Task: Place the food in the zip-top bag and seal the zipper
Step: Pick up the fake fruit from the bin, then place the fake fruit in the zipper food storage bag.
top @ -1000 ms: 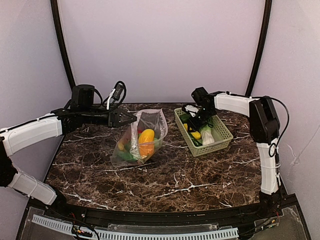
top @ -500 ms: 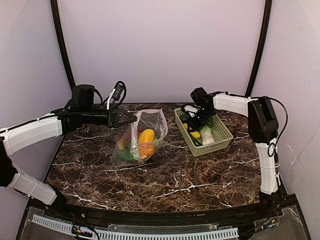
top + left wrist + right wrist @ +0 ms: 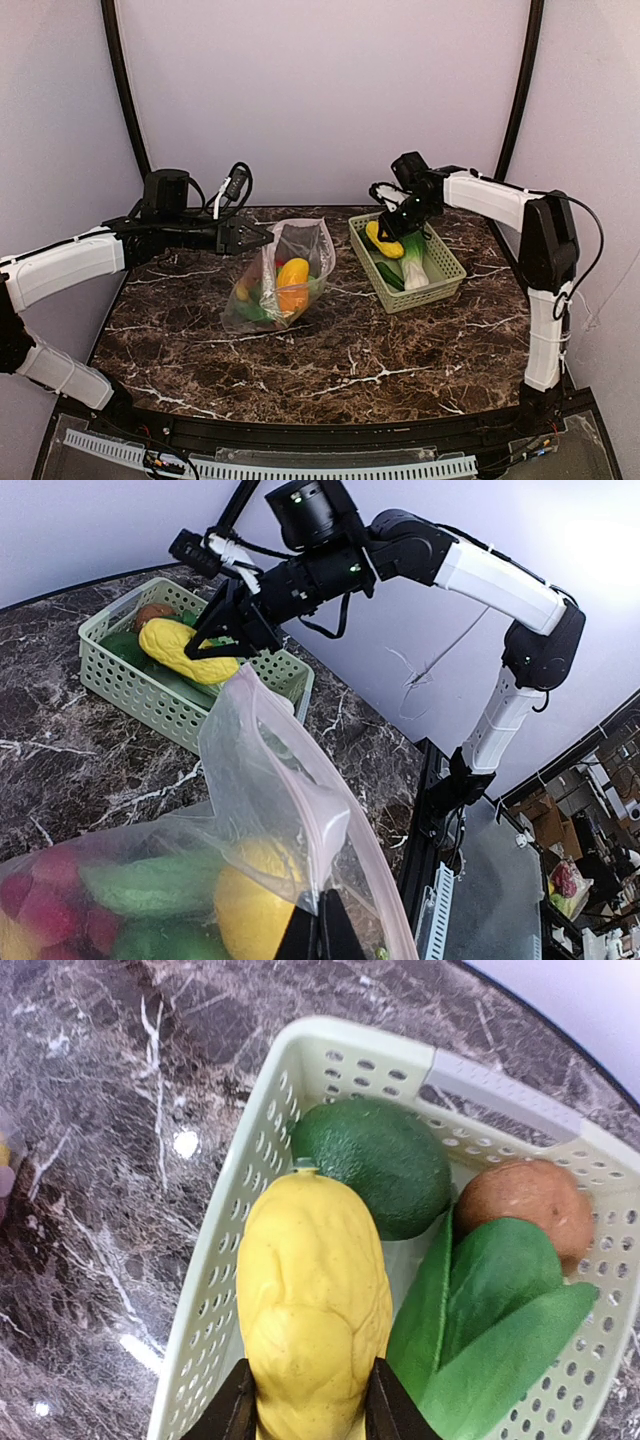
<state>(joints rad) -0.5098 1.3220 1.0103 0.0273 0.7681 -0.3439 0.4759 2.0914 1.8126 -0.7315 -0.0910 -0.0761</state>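
Note:
The clear zip-top bag (image 3: 283, 277) lies open on the marble table, with yellow (image 3: 292, 272), green and red food inside. My left gripper (image 3: 262, 238) is shut on the bag's mouth edge, next to the pink zipper strip (image 3: 372, 885), and holds that edge up; its fingertips (image 3: 320, 925) pinch the plastic. My right gripper (image 3: 388, 236) is shut on a yellow corn (image 3: 313, 1310), which hangs just above the left rim of the pale green basket (image 3: 441, 271). In the left wrist view the corn (image 3: 185, 652) hangs over the basket (image 3: 130, 685) beyond the bag's mouth.
In the basket (image 3: 340, 1052) lie a dark green round piece (image 3: 375, 1165), a brown round piece (image 3: 520, 1200) and a bok choy (image 3: 490, 1320). A cucumber (image 3: 390, 276) lies in it too. Curved black frame posts (image 3: 122, 90) rise at the back corners.
My right gripper has closed on the yellow corn and lifted it out of the basket, up and slightly back. The left gripper and the bag have not moved.

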